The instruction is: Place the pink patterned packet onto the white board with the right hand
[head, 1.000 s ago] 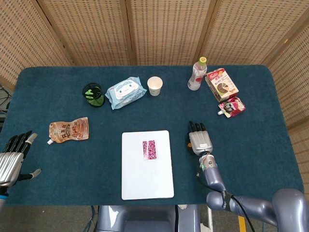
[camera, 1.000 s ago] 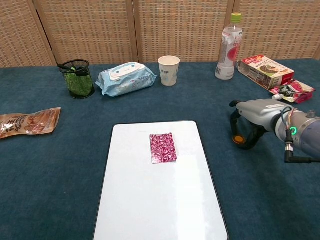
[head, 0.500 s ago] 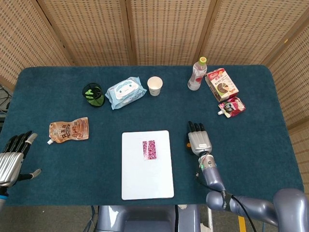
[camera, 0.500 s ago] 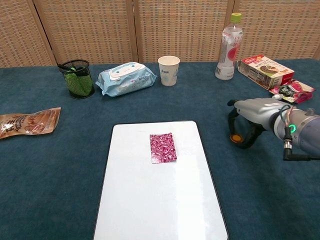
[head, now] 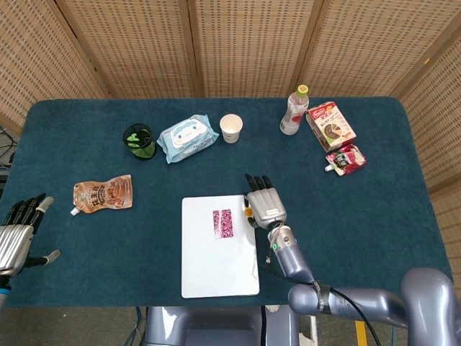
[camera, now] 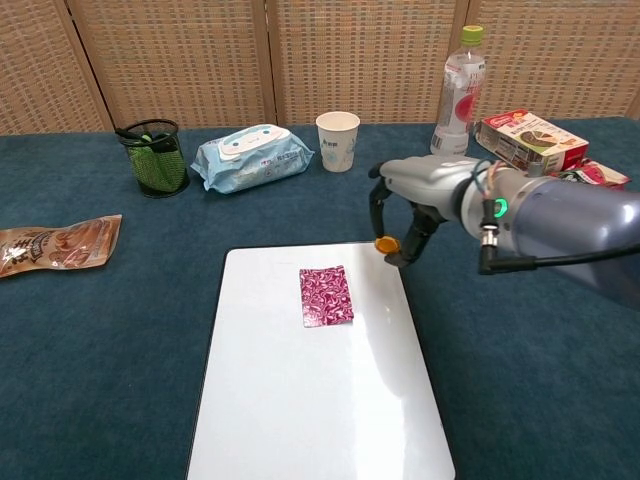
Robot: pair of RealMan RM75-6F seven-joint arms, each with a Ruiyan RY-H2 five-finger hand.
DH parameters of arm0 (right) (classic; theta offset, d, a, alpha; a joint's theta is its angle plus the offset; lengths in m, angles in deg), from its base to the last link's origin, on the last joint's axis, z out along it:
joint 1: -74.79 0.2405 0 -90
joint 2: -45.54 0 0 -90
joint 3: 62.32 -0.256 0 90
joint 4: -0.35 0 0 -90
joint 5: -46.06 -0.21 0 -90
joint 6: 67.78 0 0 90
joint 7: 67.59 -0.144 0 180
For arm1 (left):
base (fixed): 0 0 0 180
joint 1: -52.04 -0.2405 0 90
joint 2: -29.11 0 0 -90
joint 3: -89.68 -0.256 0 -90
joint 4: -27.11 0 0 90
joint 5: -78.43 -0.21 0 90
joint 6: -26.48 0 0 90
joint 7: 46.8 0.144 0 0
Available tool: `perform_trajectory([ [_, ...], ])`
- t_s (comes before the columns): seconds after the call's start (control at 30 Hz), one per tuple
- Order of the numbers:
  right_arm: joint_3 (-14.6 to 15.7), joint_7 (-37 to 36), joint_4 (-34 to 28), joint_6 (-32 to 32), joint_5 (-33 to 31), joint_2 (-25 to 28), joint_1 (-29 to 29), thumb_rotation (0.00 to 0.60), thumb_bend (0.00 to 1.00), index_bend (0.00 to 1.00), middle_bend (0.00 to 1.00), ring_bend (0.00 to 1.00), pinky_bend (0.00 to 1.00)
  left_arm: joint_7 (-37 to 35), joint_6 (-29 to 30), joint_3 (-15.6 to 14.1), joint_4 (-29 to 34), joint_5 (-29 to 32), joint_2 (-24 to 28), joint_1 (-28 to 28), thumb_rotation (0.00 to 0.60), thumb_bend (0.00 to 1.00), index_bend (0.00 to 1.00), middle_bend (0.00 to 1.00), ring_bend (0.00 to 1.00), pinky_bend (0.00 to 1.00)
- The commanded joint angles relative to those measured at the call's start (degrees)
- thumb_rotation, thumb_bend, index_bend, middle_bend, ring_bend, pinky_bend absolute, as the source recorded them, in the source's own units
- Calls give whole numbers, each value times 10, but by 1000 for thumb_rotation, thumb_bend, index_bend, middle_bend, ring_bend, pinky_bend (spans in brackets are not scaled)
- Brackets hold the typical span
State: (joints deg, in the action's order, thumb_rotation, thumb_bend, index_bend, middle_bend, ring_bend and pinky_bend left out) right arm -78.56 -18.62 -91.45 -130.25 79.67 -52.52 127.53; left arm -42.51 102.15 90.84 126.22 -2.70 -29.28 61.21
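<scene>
The pink patterned packet point(head: 222, 223) lies lengthwise on the white board point(head: 216, 270), just left of the empty right hand point(head: 264, 205), whose fingers hang apart.

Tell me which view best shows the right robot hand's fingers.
Chest view: the right robot hand shows side-on, fingers curled down, holding nothing, near the white board. Head view shows only its back.

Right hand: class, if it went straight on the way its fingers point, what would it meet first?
Probably the paper cup. The right hand points up the table with bare cloth ahead; it is low over the table.
</scene>
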Motion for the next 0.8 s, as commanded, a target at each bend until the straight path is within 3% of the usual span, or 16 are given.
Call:
perform_trajectory([
  [0.03,-11,28,6,-10,-22,-27,26,600,363,518,0,0,0,-1,-7,2,-3,8,0,3,600,0,0,0,0,0],
  [0.33,-21,66,70,-15,-78,-95,75,600,364,518,0,0,0,-5,-25,3,-8,22,-1,10,600,0,0,0,0,0],
  [0.7,-23,59,98,-12,-90,-120,87,600,363,518,0,0,0,-8,-27,5,-9,27,0,12,600,0,0,0,0,0],
  [0.77,-22,60,101,-12,-93,-122,88,600,361,489,0,0,0,-9,-27,5,-9,27,1,12,600,0,0,0,0,0],
  [0.8,-21,61,103,-12,-94,-123,89,600,339,425,0,0,0,-10,-27,5,-9,27,1,11,600,0,0,0,0,0],
])
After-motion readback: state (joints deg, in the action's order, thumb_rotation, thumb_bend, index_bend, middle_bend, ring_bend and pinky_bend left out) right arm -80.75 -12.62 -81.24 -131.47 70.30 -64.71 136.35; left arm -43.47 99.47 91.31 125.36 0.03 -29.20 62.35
